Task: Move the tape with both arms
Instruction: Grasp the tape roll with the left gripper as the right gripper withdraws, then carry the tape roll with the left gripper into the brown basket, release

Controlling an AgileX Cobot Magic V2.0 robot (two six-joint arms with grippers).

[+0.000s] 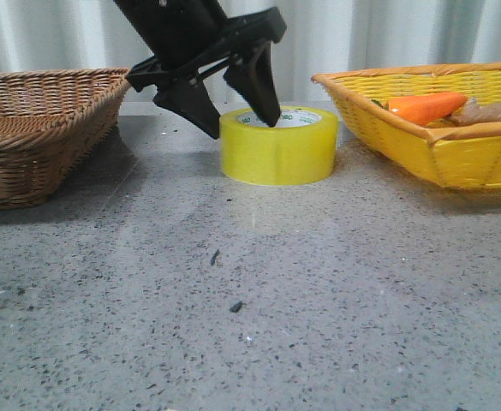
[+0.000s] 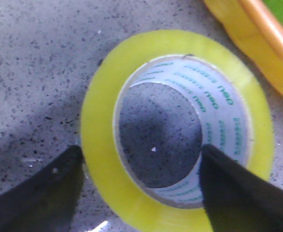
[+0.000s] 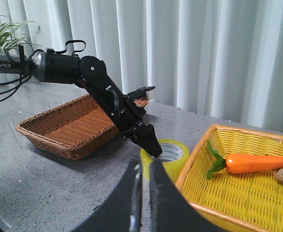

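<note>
1. The tape (image 1: 279, 145) lies flat on the grey table (image 1: 250, 308), between the brown wicker basket (image 1: 36, 128) and the yellow basket (image 1: 438, 128), nearer the yellow one.
2. The left gripper (image 1: 237, 116) comes down at the tape with jaws wide: one finger outside the roll on the brown-basket side, the other dipped into the core hole.
3. The left wrist view shows what the front view cannot: the fingers straddle the yellow wall of the tape (image 2: 175, 130), with a slim gap at the outer finger (image 2: 44, 193); inner finger (image 2: 233, 193) sits at the white core with green print. Not clamped.
4. The right wrist view alone shows the right gripper (image 3: 145, 169), jaws narrow, nearly touching, holding nothing, well apart from the tape (image 3: 165, 154).
5. That view also shows the whole left arm (image 3: 83, 72) reaching over the brown basket (image 3: 68, 128) to the tape.
6. An orange carrot (image 3: 257, 163) lies inside the yellow basket (image 3: 218, 203) beside the tape; the front view shows only part of it (image 1: 426, 107).
</note>
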